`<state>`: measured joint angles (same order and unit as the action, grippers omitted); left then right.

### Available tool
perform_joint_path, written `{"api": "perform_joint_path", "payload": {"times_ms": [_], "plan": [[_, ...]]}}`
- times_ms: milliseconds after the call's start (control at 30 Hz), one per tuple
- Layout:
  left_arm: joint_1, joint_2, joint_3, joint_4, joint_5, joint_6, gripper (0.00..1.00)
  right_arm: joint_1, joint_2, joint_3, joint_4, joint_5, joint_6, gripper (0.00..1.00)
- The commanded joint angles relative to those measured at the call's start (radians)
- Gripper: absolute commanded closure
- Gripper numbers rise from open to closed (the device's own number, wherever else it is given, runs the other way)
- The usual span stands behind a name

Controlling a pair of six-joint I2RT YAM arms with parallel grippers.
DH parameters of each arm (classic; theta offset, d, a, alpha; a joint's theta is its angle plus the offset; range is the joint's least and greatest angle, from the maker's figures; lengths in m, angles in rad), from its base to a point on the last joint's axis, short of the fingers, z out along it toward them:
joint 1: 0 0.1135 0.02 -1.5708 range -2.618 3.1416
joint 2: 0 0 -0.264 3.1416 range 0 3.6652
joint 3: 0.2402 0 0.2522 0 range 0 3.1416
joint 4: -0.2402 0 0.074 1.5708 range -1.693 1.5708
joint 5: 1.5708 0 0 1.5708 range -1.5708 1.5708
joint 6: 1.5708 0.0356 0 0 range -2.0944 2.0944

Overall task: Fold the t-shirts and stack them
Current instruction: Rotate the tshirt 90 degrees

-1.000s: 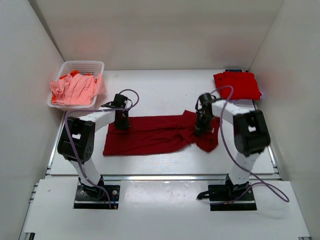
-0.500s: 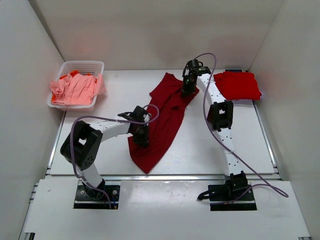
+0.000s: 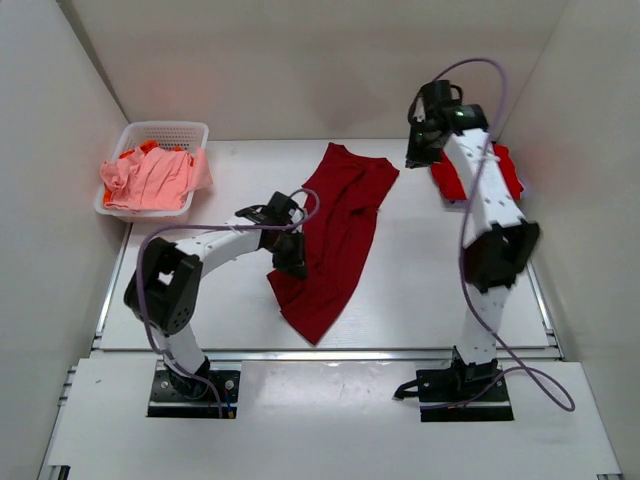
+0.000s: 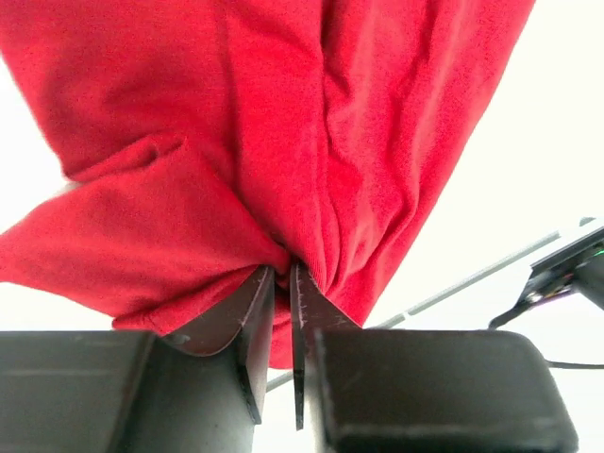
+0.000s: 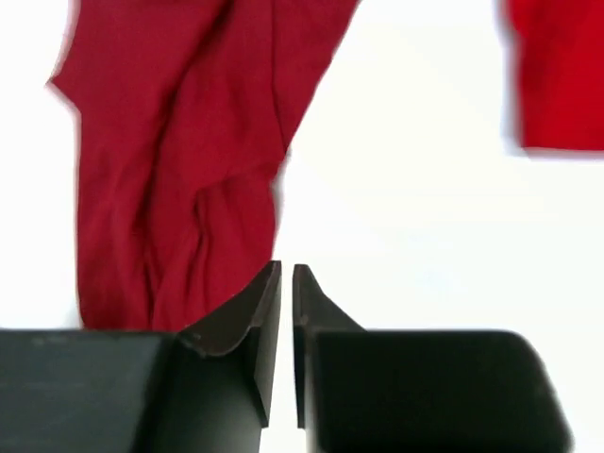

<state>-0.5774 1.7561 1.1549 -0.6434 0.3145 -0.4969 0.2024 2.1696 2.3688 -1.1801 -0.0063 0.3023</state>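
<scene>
The right pincer (image 3: 417,152) has just let go. A second ago the dark maroon t-shirt (image 3: 345,215) was stretched sideways between the two pincers. Half a second ago it had been swung round, its far end still held. Now that end lies flat on the worktop (image 3: 430,270), and the right pincer has lifted up and away from it. Its jaws are almost together, with only a thin slit between them and nothing in it. In its own wrist view the maroon cloth sits above and to the left of the fingers, and the folded bright red t-shirt (image 5: 557,75) lies off to the upper right.

The left pincer (image 4: 281,283) stays clamped tight on a bunched fold at the shirt's edge. Cloth spreads away from its tips, and a crumpled end lies on the side nearer the arm bases. The salmon-pink t-shirt (image 3: 150,178) waits in the basket (image 3: 150,130), well off to the left pincer's left.

The release suggests the shirt has been laid lengthwise for folding, though it looks narrow and rumpled and probably needs spreading first.
</scene>
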Motion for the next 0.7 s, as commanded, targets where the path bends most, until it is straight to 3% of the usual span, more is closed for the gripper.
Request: {"api": "perform_joint_path", "payload": {"times_ms": [0,67,133,233,367,533,667], "plan": [[0.075,-0.148,-0.046,0.036,-0.015,-0.048,0.74,0.066,-0.363,-0.302,0.167,0.032,-0.057,0.91],[0.111,-0.161,-0.044,0.060,-0.026,-0.055,0.74,0.121,-0.495,-0.652,0.306,-0.019,-0.075,0.92],[0.145,-0.136,-0.005,0.059,-0.017,-0.057,0.74,0.187,-0.584,-0.861,0.420,-0.082,-0.036,1.00],[0.163,-0.061,0.107,0.080,-0.025,-0.039,0.74,0.348,-0.633,-1.104,0.575,-0.223,0.055,1.00],[0.171,0.127,0.325,0.123,-0.012,-0.031,0.73,0.561,-0.584,-1.223,0.720,-0.281,0.165,1.00],[0.180,0.385,0.622,0.126,-0.054,-0.057,0.74,0.667,-0.472,-1.272,0.845,-0.353,0.213,1.00],[0.177,0.519,0.817,0.120,-0.132,-0.061,0.74,0.710,-0.361,-1.275,0.847,-0.371,0.206,1.00]]}}
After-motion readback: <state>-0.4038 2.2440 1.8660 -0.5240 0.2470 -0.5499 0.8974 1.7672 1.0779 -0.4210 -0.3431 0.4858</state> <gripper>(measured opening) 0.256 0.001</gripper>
